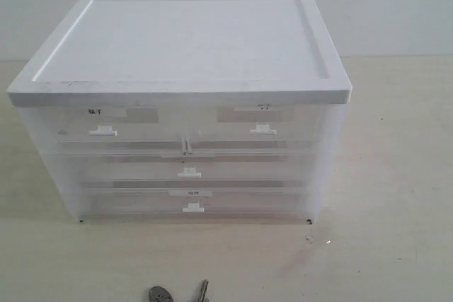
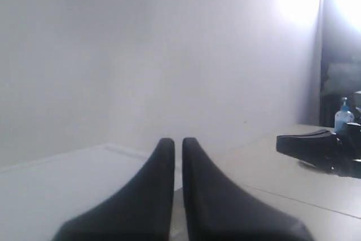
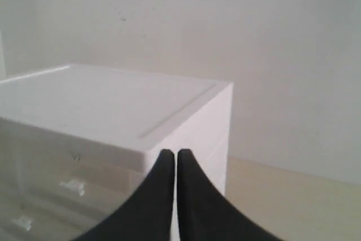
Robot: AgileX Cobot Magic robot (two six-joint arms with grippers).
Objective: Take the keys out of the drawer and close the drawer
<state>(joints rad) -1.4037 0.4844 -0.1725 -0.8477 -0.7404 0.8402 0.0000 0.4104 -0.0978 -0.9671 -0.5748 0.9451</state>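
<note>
**Left fingers** (image 2: 152, 190): one pair, black, pressed together tip to tip, with nothing between them. They hang over a white surface and the pale table (image 2: 271, 167), facing a bare wall. The same view takes in one dark machine part (image 2: 316, 149) and one small bottle (image 2: 342, 118) with blue on it; its label is too small to read. The keys do not show in this view, so how near they lie to this pair cannot be told.

**Keys** (image 1: 202, 292): one bunch, on the table in front of the cabinet (image 1: 184, 40), outside every drawer. They lie just left of the cabinet's middle and are cut off by the lower edge of the exterior view. What shows is one dark round tag (image 1: 161, 295) and, to its right, one grey metal key. Neither pair of fingers holds them.

**Cabinet**: one, with translucent walls and a white lid with a raised rim, standing on the table.

**Drawers**: four, all fronts flush. Two small ones sit side by side in the top row, with one wide drawer below them and one wide drawer at the bottom.

**Handles**: four, white, one per drawer.
- top-left handle (image 1: 102, 131)
- top-right handle (image 1: 262, 129)
- middle handle (image 1: 189, 172)
- bottom handle (image 1: 192, 207)

**Labels**: four pale strips, the writing too blurred to read.
- top-left label (image 1: 97, 112)
- top-right label (image 1: 265, 107)
- middle label
- bottom label (image 1: 191, 193)

**Right fingers** (image 3: 155, 196): one pair, black, clenched and empty, close by the front corner of the cabinet's lid. The keys do not show in this view either.
</note>
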